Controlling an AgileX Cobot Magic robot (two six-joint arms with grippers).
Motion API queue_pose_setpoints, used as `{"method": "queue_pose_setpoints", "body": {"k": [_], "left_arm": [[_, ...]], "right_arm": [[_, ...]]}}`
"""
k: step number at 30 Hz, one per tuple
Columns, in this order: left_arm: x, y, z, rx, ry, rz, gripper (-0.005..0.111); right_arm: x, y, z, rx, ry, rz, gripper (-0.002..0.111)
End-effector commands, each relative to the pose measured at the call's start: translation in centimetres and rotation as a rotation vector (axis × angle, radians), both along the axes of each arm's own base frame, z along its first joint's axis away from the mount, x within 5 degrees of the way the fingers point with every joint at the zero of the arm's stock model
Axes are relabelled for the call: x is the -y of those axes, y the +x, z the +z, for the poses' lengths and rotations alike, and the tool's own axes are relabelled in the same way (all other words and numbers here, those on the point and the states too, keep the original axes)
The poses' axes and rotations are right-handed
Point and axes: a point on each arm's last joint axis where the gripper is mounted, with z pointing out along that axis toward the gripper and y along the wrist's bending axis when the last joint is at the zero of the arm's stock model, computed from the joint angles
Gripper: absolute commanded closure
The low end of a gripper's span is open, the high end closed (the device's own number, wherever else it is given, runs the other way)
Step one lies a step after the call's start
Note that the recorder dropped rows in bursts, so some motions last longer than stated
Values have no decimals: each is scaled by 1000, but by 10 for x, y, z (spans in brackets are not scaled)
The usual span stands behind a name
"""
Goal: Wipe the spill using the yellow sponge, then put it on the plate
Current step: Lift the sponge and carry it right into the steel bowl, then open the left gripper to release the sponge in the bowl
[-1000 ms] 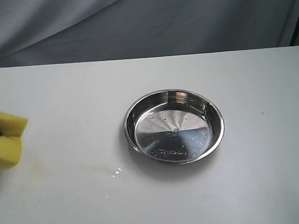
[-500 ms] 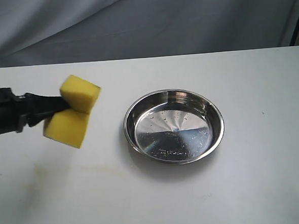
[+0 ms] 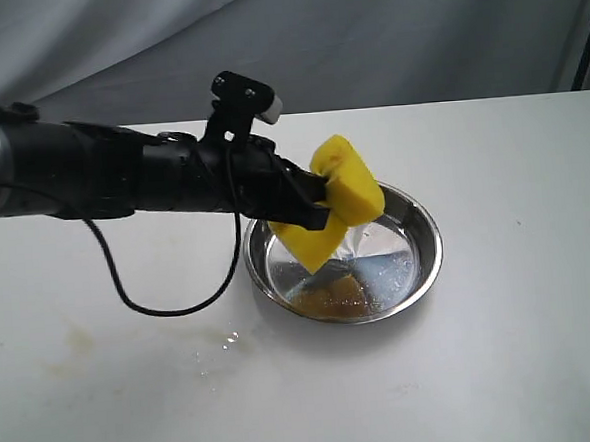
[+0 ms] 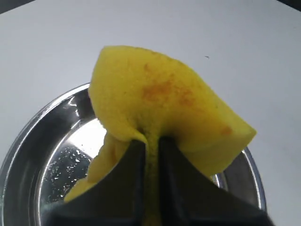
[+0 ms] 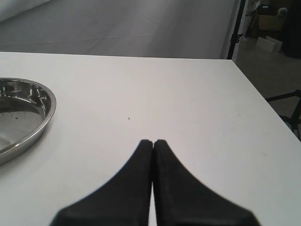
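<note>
Yellow sponge (image 3: 343, 193) now hangs over the stainless-steel plate (image 3: 433, 265), clamped at its waist by the left gripper (image 3: 319, 207) so that it folds into two lobes, one up and one angled down toward the dish. A second ago it is at the far left edge of the exterior view, half a second ago it is in mid-air left of the plate, and now the arm stretches across the white table (image 3: 524, 357) and carries it above the plate's left half. The lower corner seems clear of the bottom, where a yellow-brown reflection shows below it. In the left wrist view orange-brown stains mark the foam, and the black fingers (image 4: 129, 179) squeeze it tightly. This sweep suggests the wiping is over and the placing step is under way; lowering and letting go are what remain. Where the spill (image 3: 229, 338) lay, a few glinting droplets and faint brownish smears are left on the table. The right gripper (image 5: 153, 142) is closed on nothing, well above the table and away from the plate
</note>
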Motion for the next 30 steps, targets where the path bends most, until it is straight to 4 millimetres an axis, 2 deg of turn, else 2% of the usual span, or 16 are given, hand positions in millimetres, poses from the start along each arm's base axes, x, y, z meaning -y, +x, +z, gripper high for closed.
{"method": "queue_pose_setpoints", "body": {"k": [1, 3, 4, 6, 8, 9, 12, 15, 19, 26, 30], "left_arm": [[6, 19, -27, -19, 62, 63, 101], [5, 21, -37, -28, 90, 76, 85], [5, 21, -39, -33, 91, 73, 71], [6, 20, -39, -45, 77, 73, 31], [8, 19, -38, -51, 57, 51, 8], [8, 18, -38, -52, 53, 46, 2], [9, 17, -32, -49, 33, 33, 3], [9, 16, -18, -40, 1, 43, 3], [4, 12, 19, 24, -21, 70, 3], [-26, -9, 86, 214, 41, 151, 3], [-49, -31, 109, 303, 70, 226, 3]], "right_arm": [[1, 0, -1, 4, -10, -5, 108], [1, 0, -1, 4, -10, -5, 108], [1, 0, -1, 4, -10, -5, 108], [1, 0, -1, 4, -10, -5, 108], [1, 0, -1, 4, -10, -5, 108], [1, 0, -1, 4, -10, -5, 108], [1, 0, -1, 4, -10, -5, 108], [1, 0, -1, 4, -10, -5, 108], [1, 0, -1, 4, -10, -5, 108], [1, 0, -1, 4, -10, -5, 108], [1, 0, -1, 4, -10, -5, 108]]}}
